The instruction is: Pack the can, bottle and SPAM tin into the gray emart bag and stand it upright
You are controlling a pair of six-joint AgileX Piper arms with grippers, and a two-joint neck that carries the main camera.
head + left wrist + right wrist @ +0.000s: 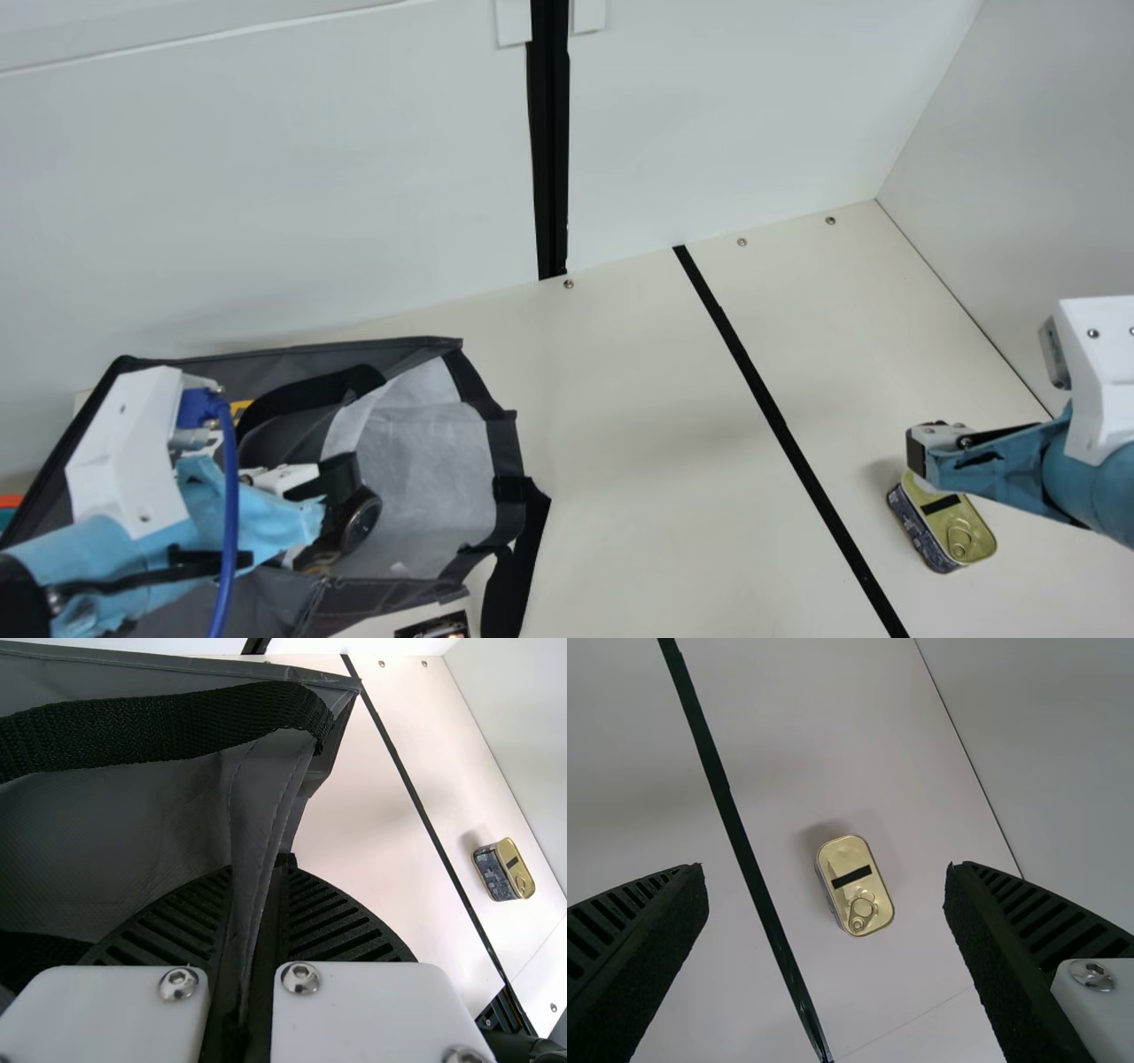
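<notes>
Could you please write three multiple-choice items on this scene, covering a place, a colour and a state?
1. Where is the SPAM tin?
A) Inside the bag
B) On the table, beneath the right gripper
C) Against the wall

2. What colour is its lid?
A) Red
B) White
C) Gold

3. How is the left gripper?
A) Shut on the bag's fabric
B) Wide open
C) Shut on the tin

Key:
1 B: the right wrist view shows it between the spread fingers.
2 C: its ring-pull top is gold.
3 A: the fingers pinch grey fabric.
</notes>
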